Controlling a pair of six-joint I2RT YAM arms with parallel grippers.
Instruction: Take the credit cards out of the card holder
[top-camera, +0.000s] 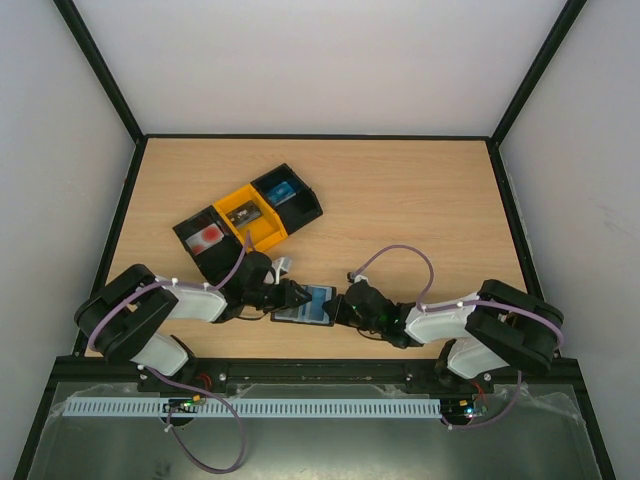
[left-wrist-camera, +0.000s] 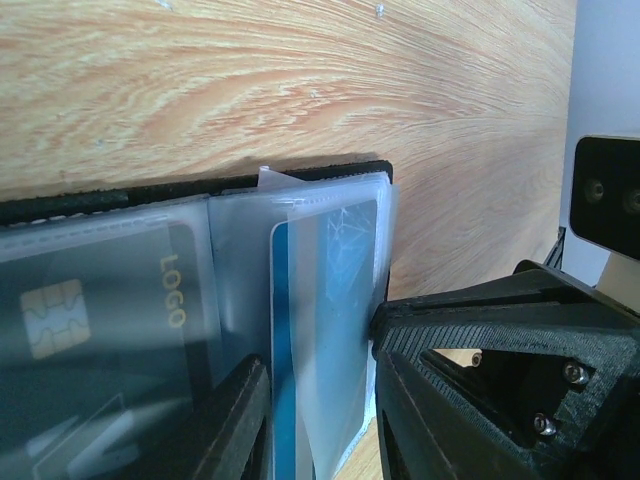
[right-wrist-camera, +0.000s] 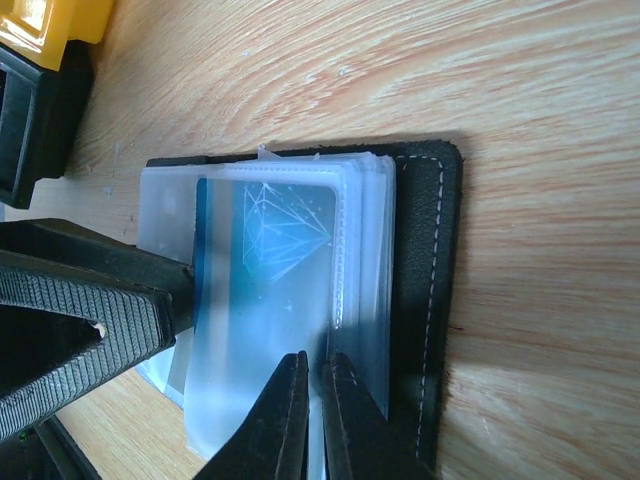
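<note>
**deskcam_dan:** Wooden table (top-camera: 400, 190), plain white walls (top-camera: 300, 60), both arms reaching in toward each other. Where's the card holder relative to the grippers?

**yam_fan:** Right between them. The card holder (right-wrist-camera: 425, 300) lies open and flat with its black cover down and a stack of clear sleeves (right-wrist-camera: 365, 240) on top. The left gripper (top-camera: 292, 297) is at one side of it and the right gripper (right-wrist-camera: 318, 365) is at the opposite side. The row of black and yellow bins (top-camera: 245, 215) sits just beyond the left gripper, apart from the holder.

**deskcam_dan:** Cards out? And what are the jaws doing?

**yam_fan:** Nope, both are in sleeves. The blue card (right-wrist-camera: 270, 250) is in the top one, just ahead of the right fingertips (right-wrist-camera: 285, 410) and a bit to their left. A dark card (left-wrist-camera: 100, 330) with a chip and "LOGO" sits left of it in the left wrist view.

The right jaws are pressed nearly together, tips down at the blue card's right edge. I can't tell if a sleeve is nipped between them. One of the left gripper's fingers (right-wrist-camera: 150, 285) butts against the card's other edge. I can't tell whether that gripper is clamping anything.
</note>
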